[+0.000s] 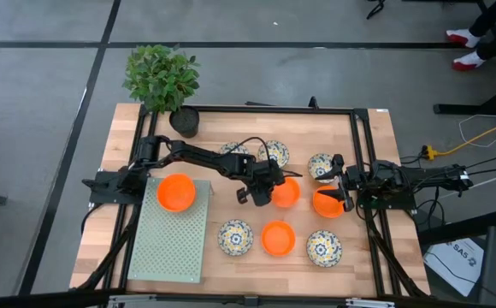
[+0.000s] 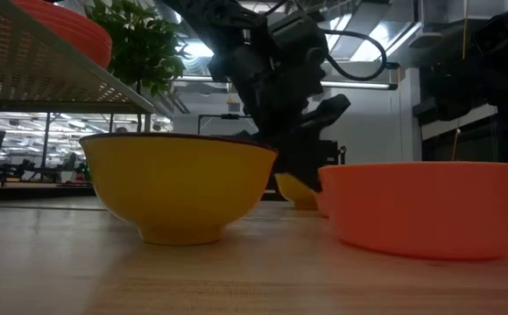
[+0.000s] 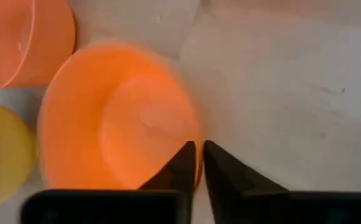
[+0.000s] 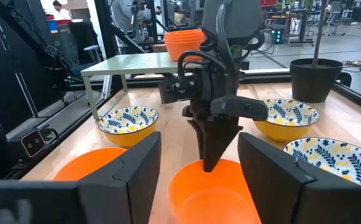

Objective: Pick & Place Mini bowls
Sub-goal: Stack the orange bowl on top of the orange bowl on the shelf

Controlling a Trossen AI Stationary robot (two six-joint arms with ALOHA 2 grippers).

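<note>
My left gripper [image 1: 265, 190] reaches across to the table's middle and is shut on the rim of a plain orange mini bowl [image 1: 286, 193]. My right gripper [image 1: 344, 195] is open over the right edge of a second orange bowl [image 1: 325, 204]. In the right wrist view its wide fingers frame the left gripper [image 4: 213, 163]. A third orange bowl [image 1: 278, 239] sits near the front, and another orange bowl [image 1: 176, 192] rests on the green rack [image 1: 171, 248]. Several floral bowls stand around, for instance one floral bowl [image 1: 235, 237] at the front and another [image 1: 321, 165] farther back. My left gripper pinches the orange bowl's rim [image 3: 196, 134] on the bowl's left side. One finger [image 3: 180, 165] is inside the bowl and the other finger [image 3: 224, 168] is outside. The fingers come from above, pointing down. The bowl stays upright; whether it is lifted I cannot tell.
A black plant pot [image 1: 185, 121] with a green bush stands at the far left corner. A black frame rail [image 1: 363, 154] runs along the table's right side. In the low view a yellow-sided bowl [image 2: 179, 188] and an orange bowl [image 2: 425, 210] stand close to the camera.
</note>
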